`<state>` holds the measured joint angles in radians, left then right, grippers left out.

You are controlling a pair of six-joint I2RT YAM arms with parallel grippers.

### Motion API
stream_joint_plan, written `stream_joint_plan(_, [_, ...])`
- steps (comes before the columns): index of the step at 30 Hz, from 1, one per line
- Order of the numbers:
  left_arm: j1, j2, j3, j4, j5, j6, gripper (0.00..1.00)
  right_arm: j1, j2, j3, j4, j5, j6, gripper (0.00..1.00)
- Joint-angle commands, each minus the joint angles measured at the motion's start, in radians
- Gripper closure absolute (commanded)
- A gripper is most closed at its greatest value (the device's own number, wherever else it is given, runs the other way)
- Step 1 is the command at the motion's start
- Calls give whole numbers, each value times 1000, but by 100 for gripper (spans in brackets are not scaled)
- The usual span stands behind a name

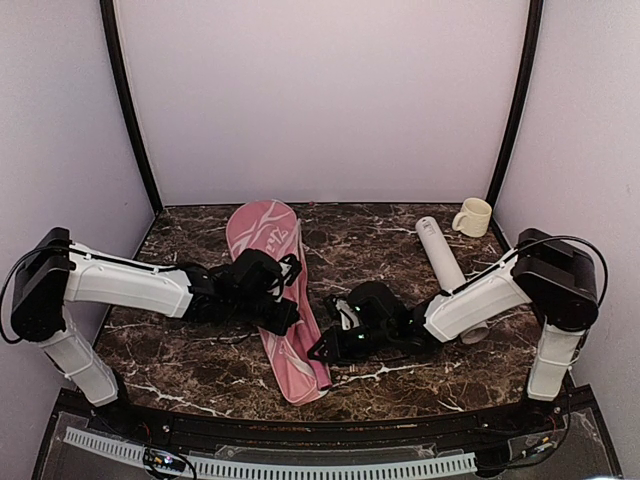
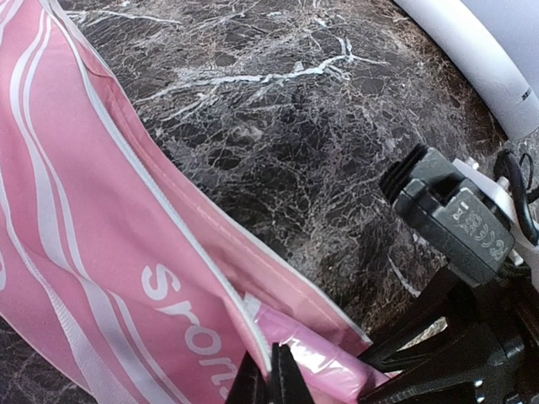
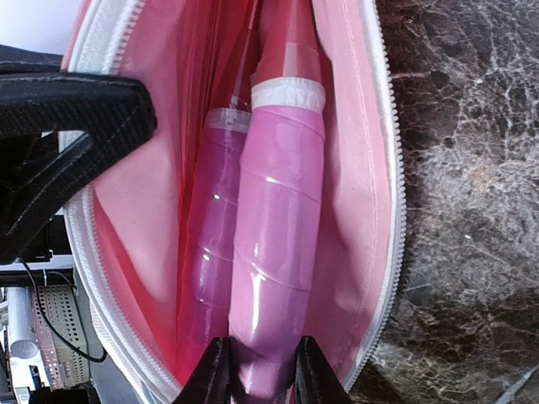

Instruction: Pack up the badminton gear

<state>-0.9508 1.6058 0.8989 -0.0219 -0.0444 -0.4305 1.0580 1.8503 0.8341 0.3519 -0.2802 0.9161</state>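
The pink lettered racquet cover (image 1: 268,240) lies lengthwise on the marble table, its zip open at the near end. My left gripper (image 1: 287,303) is shut on the cover's white-trimmed edge (image 2: 253,324) and holds it up. My right gripper (image 3: 261,374) is shut on the pink handle (image 3: 276,252) of one racquet inside the open cover (image 3: 358,168). The second pink handle (image 3: 210,236) lies beside it on the left. The racquet heads are hidden in the cover. The white tube (image 1: 441,256) lies at the right rear. No shuttlecocks show.
A cream mug (image 1: 473,217) stands at the back right corner beyond the tube. The tube also shows in the left wrist view (image 2: 480,59), above my right arm's wrist camera (image 2: 455,220). Pale walls edge the table on both sides.
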Motion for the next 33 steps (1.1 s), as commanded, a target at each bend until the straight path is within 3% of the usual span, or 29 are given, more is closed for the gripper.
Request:
stream_joint_plan(1, [-22, 1, 34, -39, 44, -23, 95, -20, 25, 10, 62, 72, -40, 79])
stream_joint_plan(8, [-35, 5, 29, -69, 51, -65, 70, -17, 25, 10, 65, 72, -39, 79])
stream_joint_plan(15, [-61, -30, 10, -87, 58, -138, 52, -13, 26, 4, 74, 75, -33, 79])
stream_joint_plan(26, [-128, -47, -39, -96, 66, -310, 45, -9, 26, 2, 78, 77, -30, 79])
stream_joint_plan(33, [-134, -17, -34, -75, 58, -338, 45, -6, 26, 1, 82, 76, -30, 79])
